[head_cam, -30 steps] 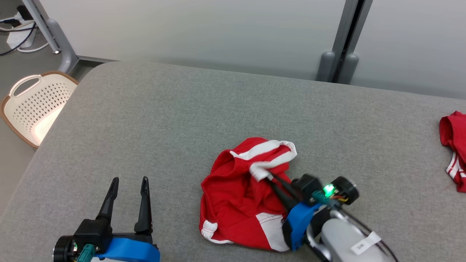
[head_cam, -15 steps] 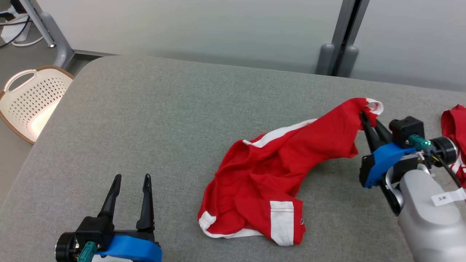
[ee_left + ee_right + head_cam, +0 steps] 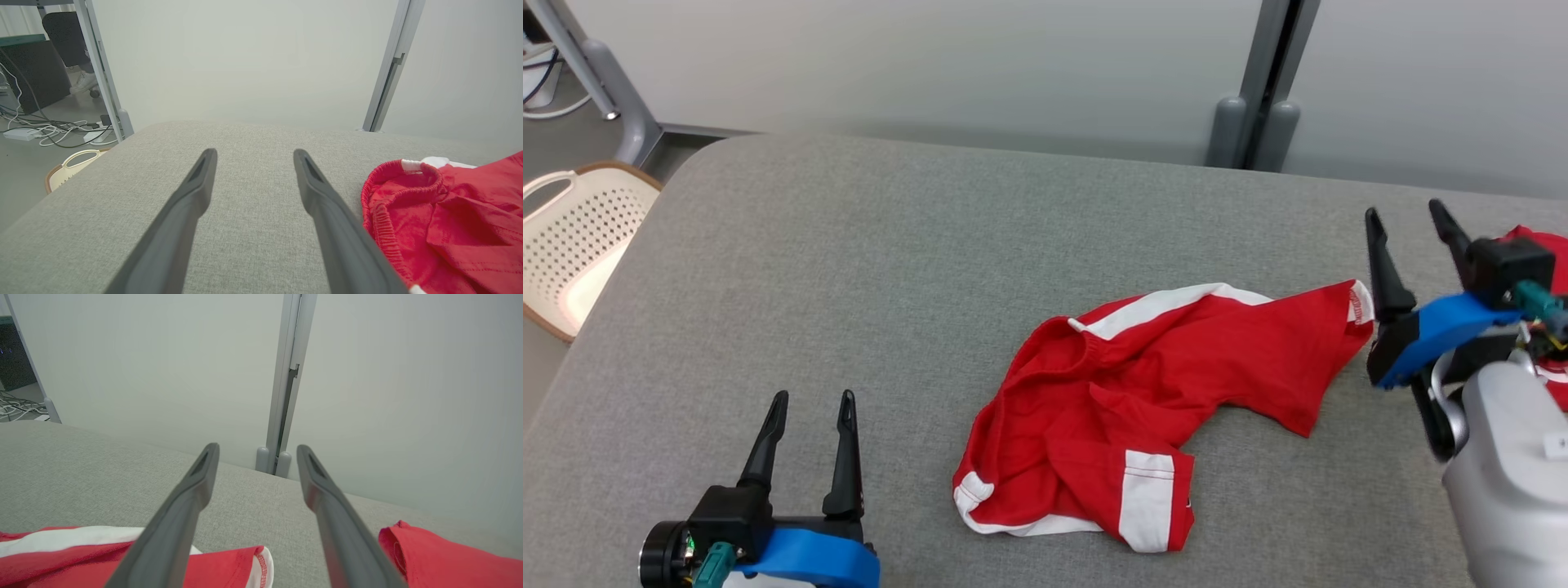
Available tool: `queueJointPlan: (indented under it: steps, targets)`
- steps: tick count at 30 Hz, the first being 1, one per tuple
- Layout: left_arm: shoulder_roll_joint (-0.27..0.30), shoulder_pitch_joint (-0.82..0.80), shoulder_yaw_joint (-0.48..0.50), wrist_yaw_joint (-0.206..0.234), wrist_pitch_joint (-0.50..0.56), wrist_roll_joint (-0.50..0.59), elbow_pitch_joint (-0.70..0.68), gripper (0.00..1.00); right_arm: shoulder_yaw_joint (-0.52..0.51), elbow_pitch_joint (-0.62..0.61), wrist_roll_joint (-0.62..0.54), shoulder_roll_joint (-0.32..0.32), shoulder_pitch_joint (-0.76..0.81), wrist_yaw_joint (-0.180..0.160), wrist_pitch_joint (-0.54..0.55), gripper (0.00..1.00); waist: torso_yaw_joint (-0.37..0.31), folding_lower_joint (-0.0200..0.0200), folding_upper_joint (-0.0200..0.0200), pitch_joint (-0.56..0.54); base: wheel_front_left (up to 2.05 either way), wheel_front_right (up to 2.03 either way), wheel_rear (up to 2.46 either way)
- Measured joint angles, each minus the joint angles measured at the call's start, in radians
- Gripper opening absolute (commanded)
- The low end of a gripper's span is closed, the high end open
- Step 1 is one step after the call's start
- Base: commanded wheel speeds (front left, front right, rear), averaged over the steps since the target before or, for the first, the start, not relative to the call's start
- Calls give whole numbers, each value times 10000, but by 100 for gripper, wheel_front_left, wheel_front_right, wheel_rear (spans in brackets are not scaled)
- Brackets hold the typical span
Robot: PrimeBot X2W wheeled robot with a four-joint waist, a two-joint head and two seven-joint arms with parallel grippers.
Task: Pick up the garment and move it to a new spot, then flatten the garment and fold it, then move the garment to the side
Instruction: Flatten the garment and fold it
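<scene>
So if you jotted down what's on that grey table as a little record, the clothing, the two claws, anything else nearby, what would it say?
Surface: grey fabric-covered table
Garment: red garment with white trim, lying rumpled mid-table, not flat, not folded
Left gripper: open, empty, apart from the garment, to its left
Right gripper: open, empty, by the garment's right end
Other cloth: second red piece near the table's right edge
Off the table: cream basket on the floor, left

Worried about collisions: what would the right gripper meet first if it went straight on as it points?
Likely the grey post: the open right gripper points over the table. Depth unclear.
</scene>
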Motion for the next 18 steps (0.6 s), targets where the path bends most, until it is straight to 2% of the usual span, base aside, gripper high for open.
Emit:
queueJointPlan:
  steps: [10, 18]
  targets:
    - [4, 336, 337, -31, 0, 328, -50, 100, 19, -3570, 234, 775, 2971, 0, 0, 100, -496, 0, 0, -469, 0, 0, 0]
    - [12, 573, 502, -58, 0, 529, -61, 100, 15, -5417, 399, 1396, 5271, 0, -2, 100, -797, -1, 0, -760, 0, 0, 0]
